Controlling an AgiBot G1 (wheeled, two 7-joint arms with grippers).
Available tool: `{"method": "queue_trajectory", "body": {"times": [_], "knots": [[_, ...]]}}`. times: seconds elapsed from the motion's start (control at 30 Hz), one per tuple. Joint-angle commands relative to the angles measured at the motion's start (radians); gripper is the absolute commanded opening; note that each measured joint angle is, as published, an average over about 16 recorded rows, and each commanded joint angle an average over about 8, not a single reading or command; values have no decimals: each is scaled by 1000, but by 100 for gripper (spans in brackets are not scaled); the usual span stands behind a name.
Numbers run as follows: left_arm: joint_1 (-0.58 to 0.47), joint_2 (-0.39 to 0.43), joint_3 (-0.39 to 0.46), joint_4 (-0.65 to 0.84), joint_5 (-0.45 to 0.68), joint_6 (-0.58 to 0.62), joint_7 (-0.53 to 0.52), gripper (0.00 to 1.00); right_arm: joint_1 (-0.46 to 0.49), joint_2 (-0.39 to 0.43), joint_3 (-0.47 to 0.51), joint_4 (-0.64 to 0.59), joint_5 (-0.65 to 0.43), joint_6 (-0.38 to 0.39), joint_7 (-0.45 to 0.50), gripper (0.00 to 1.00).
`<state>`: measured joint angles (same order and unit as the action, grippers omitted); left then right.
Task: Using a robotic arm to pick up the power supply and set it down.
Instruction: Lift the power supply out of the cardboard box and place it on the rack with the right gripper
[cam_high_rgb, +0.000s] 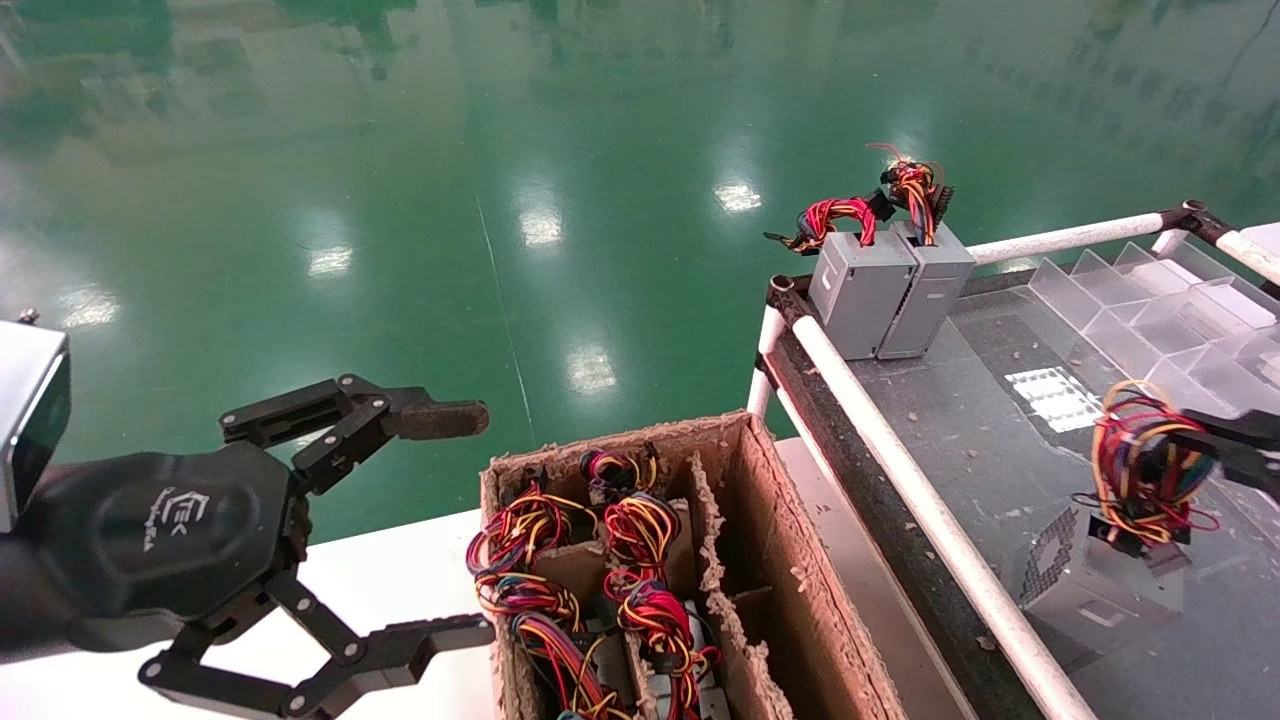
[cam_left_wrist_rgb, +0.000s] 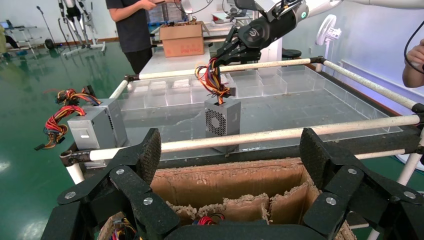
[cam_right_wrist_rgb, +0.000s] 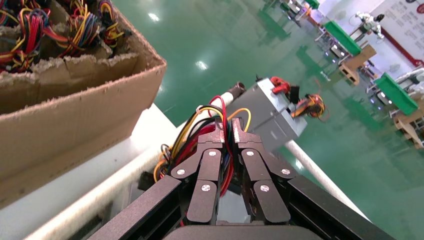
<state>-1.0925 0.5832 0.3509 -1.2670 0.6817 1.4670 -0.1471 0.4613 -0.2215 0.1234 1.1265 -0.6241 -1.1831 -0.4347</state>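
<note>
Power supply (cam_high_rgb: 1090, 590) hangs from right gripper over grey glass-topped table (cam_high_rgb: 960, 450) above glossy green floor (cam_high_rgb: 500, 150).

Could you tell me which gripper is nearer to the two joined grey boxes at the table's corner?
Right. The right gripper is over the table, gripping the power supply's wires, nearer the two joined grey boxes. The left gripper hangs open beside the cardboard box, off the table.

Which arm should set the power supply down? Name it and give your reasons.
Right. The right gripper is shut on the power supply's wire bundle, holding it over the glass-topped table. The left gripper hangs open beside the cardboard box.
</note>
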Motion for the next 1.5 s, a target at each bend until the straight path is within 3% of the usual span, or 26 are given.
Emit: {"method": "queue_trajectory", "body": {"times": [0.03,0.3,0.53,0.93,1.5], "knots": [[0,0,0,0,0,0,0,100,-3,-12,-2,27,-4,19,-3,0],[0,0,0,0,0,0,0,100,129,-65,-110,124,-81,121,52,0],[0,0,0,0,0,0,0,100,330,-151,-237,102,-192,141,113,0],[0,0,0,0,0,0,0,100,714,-340,-427,-87,-405,57,185,0],[0,0,1,0,0,0,0,100,974,-546,-514,-395,-539,30,77,0]]}}
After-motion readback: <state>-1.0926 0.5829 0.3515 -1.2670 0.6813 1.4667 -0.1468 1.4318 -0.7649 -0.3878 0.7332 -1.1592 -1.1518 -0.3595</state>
